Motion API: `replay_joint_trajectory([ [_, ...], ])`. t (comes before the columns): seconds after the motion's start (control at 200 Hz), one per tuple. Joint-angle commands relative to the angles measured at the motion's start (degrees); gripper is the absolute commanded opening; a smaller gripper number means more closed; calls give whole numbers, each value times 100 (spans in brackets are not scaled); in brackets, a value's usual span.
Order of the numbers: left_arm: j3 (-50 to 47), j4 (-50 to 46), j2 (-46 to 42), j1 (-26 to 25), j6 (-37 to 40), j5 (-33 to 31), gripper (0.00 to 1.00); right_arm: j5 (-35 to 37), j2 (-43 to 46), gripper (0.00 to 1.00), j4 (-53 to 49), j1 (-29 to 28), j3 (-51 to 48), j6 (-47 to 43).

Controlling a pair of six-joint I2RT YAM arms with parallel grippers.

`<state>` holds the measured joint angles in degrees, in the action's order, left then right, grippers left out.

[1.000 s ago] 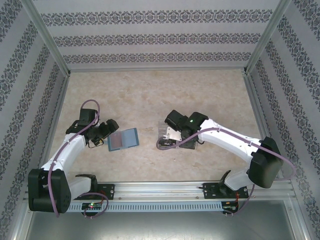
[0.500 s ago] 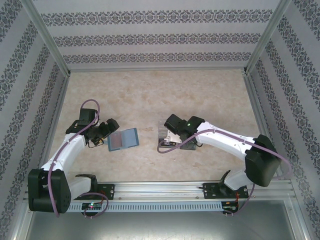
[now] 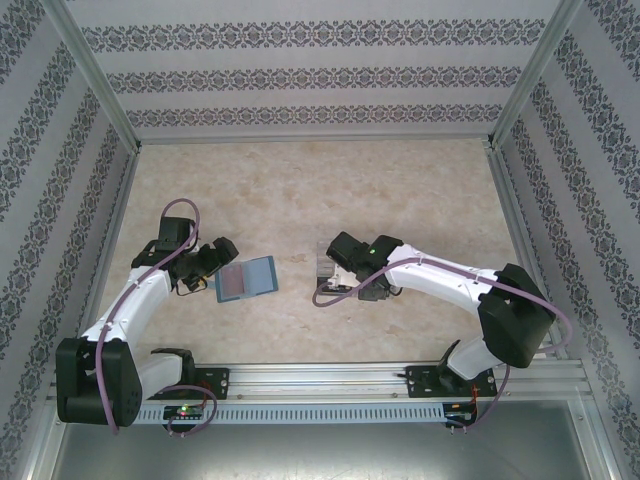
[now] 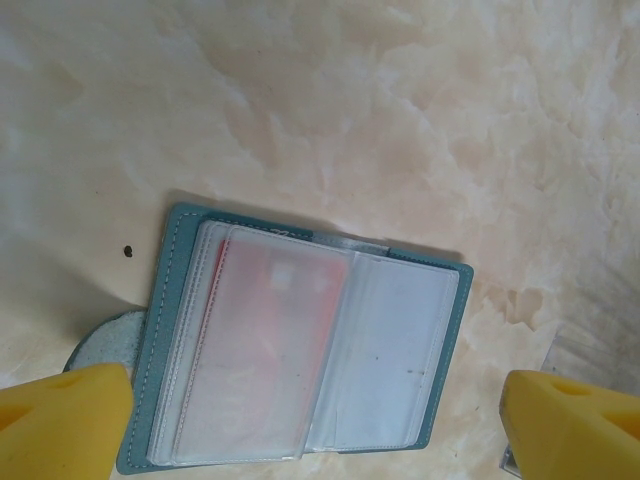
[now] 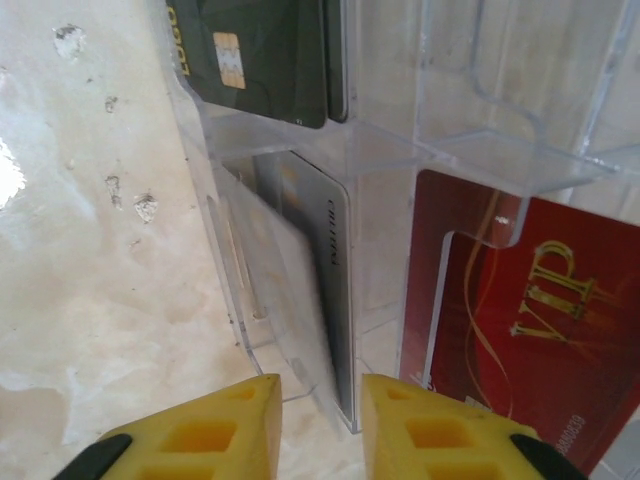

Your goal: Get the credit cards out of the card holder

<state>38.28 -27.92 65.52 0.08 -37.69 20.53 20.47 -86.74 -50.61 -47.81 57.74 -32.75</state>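
Right jaws newly ajar, credit card (image 5: 300,290) ahead

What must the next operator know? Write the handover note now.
Left tool: open, above the card holder.
Right tool: slightly open, jaws either side of the grey card standing in the clear box.
Holder lies open on the table; a reddish card sits in one sleeve, the other looks empty.
Done: grey card, dark card and red VIP card are in the box.
Left: pull the reddish card; check for others behind it.
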Motion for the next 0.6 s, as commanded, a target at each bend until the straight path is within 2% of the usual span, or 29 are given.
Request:
replay_joint_trajectory([
  [0.0, 83, -147, -116, -21, 69, 23, 95, 271, 61, 30, 9, 144, 74, 151],
  [0.175, 90, -171, -119, -16, 69, 10, 95, 293, 123, 24, -124, 218, 580, 682],
  [0.365, 65, -181, -84, -17, 40, -20, 94, 3, 142, 0, -35, 172, 1442, 1716],
  [0.505, -2, -161, -65, -16, -44, 4, 83, -761, 59, 0, 375, 88, 2029, 2886],
  [0.6, -56, -154, -83, -16, -69, 19, 66, -1254, -177, 0, 636, 34, 2358, 3791],
])
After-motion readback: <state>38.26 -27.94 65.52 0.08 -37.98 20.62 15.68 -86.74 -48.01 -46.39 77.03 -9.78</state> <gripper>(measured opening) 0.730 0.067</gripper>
